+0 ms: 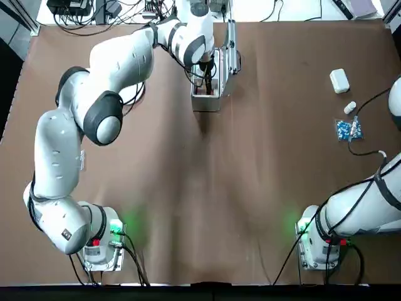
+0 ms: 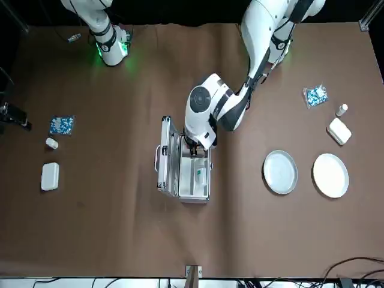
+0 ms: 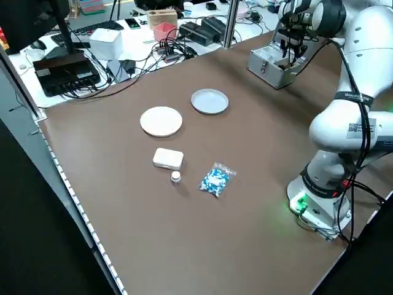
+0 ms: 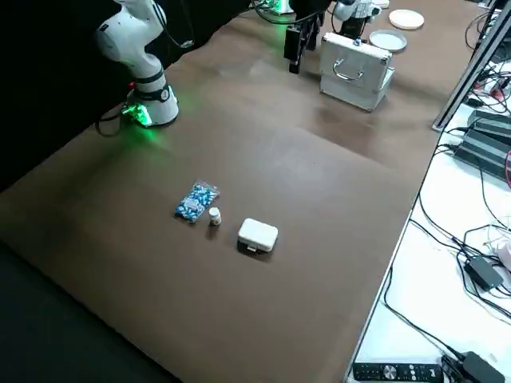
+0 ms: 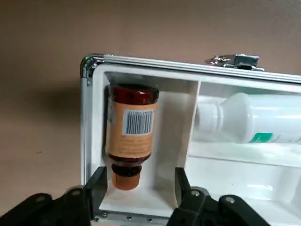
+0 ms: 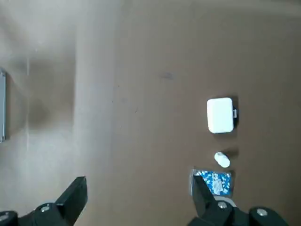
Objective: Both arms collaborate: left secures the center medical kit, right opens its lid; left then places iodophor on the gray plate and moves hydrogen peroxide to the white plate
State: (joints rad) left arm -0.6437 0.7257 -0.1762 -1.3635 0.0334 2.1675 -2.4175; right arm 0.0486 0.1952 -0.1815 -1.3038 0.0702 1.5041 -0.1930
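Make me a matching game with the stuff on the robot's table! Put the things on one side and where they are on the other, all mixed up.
Things:
1. brown bottle
2. white bottle
3. grey plate
4. left gripper

Places or states:
A. bare, next to the white plate
B. open, above the case, fingers either side of the brown bottle's cap
C. lying in the wide compartment of the case
D. lying in the narrow end compartment of the case

Pairs: 1-D, 2-C, 3-A, 4-B
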